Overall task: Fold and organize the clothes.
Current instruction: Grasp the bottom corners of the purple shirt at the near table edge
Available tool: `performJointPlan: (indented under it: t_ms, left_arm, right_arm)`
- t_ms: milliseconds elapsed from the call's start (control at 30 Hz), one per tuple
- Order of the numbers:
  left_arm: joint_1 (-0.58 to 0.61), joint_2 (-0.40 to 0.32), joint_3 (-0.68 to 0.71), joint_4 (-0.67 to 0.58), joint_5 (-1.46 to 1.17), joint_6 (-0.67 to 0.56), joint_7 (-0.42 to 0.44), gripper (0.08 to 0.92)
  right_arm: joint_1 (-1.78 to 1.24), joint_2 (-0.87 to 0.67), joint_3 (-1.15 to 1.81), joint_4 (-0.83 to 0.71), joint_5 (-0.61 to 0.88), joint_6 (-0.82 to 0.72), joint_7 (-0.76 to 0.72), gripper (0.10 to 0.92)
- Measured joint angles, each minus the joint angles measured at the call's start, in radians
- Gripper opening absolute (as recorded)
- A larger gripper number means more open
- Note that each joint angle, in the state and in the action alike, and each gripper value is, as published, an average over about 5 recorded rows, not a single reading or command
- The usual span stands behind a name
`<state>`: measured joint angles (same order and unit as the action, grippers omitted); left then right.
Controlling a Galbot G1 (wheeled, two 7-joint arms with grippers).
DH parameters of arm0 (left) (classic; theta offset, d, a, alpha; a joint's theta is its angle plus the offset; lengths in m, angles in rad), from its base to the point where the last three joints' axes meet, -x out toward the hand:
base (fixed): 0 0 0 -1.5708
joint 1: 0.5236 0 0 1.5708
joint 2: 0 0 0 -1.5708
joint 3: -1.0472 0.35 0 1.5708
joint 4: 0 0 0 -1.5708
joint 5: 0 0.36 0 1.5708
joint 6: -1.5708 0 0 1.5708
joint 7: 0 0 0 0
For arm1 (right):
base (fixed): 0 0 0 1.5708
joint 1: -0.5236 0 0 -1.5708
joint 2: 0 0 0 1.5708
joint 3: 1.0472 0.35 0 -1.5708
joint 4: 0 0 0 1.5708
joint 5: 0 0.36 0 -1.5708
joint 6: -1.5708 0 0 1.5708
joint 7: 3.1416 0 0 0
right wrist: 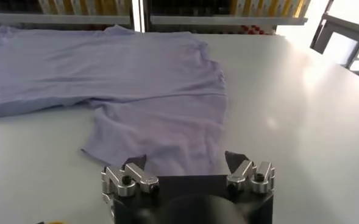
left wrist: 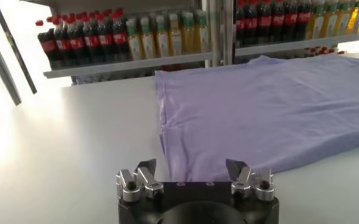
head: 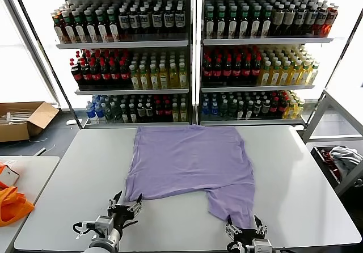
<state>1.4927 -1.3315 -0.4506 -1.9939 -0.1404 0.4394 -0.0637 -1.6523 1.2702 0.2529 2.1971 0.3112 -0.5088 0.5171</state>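
Both my grippers sit at the shirt's near edge, holding nothing.

The shirt (head: 190,162) lies spread on the table (head: 306,179), print not showing. My left gripper (head: 126,205) stands with jaws apart at the near left corner; my right gripper (head: 246,226) is spread wide, fingers (right wrist: 237,161) either side of the sleeve end. An orange cloth (head: 11,203) lies on the side table.

I see a big white table (head: 306,196). Behind the table stand shelves (head: 193,42) full of drink bottles (head: 232,66). Left of the table sit a cardboard box (head: 22,119) and an orange cloth (head: 11,205).
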Motion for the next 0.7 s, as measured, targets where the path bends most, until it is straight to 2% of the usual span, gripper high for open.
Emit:
performJointPlan:
  t_ms: [533,700]
  left_arm:
    - [0.004,-0.003,0.012,0.017,-0.011,0.002,0.012,0.161]
    - [-0.001,-0.006,0.015,0.018,-0.01,-0.001,0.015,0.091]
  right_arm:
    - [-0.006,0.004,-0.008,-0.03,-0.018,0.053,-0.019,0.309]
    - [-0.01,0.005,-0.003,-0.022,-0.032,0.07,-0.032,0.172]
